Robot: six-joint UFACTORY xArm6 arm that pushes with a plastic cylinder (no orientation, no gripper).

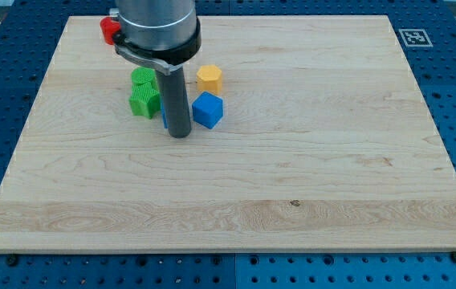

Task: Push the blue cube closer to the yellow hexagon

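Observation:
The blue cube [208,110] sits on the wooden board, just below the yellow hexagon [209,78], with a small gap between them. My tip [180,134] rests on the board just left of and slightly below the blue cube, close to its left face. A sliver of another blue block [164,118] shows behind the rod on its left side.
Two green blocks [144,92] stand left of the rod, one behind the other. A red block [110,29] lies near the board's top edge, partly hidden by the arm's body. The wooden board [292,160] lies on a blue perforated table with a marker tag [413,37] at its top right.

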